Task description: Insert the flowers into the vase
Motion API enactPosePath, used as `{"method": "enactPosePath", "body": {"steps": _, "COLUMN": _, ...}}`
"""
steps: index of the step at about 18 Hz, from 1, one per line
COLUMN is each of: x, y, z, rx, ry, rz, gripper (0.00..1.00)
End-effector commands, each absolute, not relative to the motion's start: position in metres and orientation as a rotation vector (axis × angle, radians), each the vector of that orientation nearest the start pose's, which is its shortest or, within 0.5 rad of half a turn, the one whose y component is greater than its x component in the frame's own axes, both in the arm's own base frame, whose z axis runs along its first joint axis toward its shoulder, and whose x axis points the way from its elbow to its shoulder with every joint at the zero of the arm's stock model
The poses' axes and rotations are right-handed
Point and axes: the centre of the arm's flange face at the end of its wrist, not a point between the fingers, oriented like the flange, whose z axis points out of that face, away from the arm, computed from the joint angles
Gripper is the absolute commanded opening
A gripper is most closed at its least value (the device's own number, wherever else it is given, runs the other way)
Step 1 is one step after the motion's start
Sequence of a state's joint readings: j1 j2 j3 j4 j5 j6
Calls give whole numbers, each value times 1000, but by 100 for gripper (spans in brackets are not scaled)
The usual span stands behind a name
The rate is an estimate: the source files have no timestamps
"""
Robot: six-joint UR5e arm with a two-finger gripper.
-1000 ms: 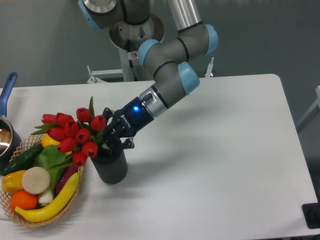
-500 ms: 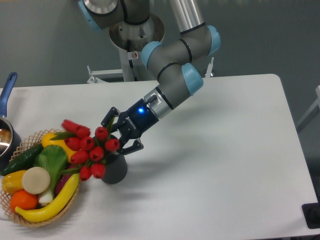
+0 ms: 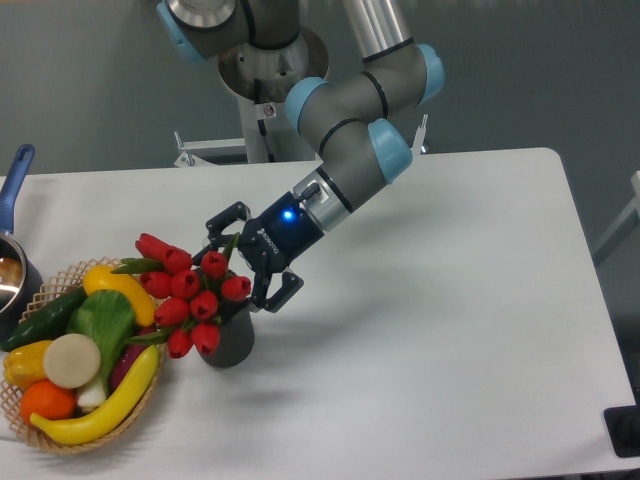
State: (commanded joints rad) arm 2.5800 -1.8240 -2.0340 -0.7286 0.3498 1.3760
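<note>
- Wicker basket (image 3: pixel 60 440) at the near left edge of the white counter (image 3: pixel 450 330). It holds a long yellow banana (image 3: pixel 100 410), an orange (image 3: pixel 45 400), a pale round slice (image 3: pixel 72 360), a green leafy vegetable (image 3: pixel 103 322), a dark cucumber (image 3: pixel 42 318) and a yellow piece at the back of the pile.
- Vase (image 3: pixel 228 338) stands upright on the counter just right of the basket: dark grey, matte, round. Only its lower body shows; the mouth is hidden by the blooms.
- Flowers (image 3: pixel 190 290) sit in the vase mouth and lean left, so the red buds hang over the vase's left rim and reach above the basket's right side. Green leaves poke out among the buds. Stems hidden.
- Tool (image 3: pixel 252 256) is just above and right of the vase, tilted down toward the left. Its two black fingers (image 3: pixel 285 292) are spread wide, one up by the top buds and one low by the vase's right rim. I see nothing clamped between them; contact with the buds cannot be told.
- Blue light glows on the tool body; small white lettering beside it is too small to read.
- Metal pot (image 3: pixel 12 268) with a blue handle sits at the far left, cut by the frame edge.
- Arm (image 3: pixel 345 130), grey with pale blue joint caps, rises to its base behind the counter.
</note>
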Motion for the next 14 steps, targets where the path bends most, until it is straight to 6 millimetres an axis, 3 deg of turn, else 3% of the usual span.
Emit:
{"method": "enactPosePath", "body": {"steps": 2, "x": -313, "y": 451, "z": 302, "rx": -1884, "ry": 418, "rz": -365, "gripper": 100}}
{"method": "enactPosePath", "body": {"steps": 8, "x": -355, "y": 400, "z": 340, "rx": -1906, "ry": 205, "rz": -305, "gripper": 100}}
{"method": "enactPosePath", "body": {"steps": 14, "x": -402, "y": 349, "z": 356, "rx": -1928, "ry": 53, "rz": -208, "gripper": 100}}
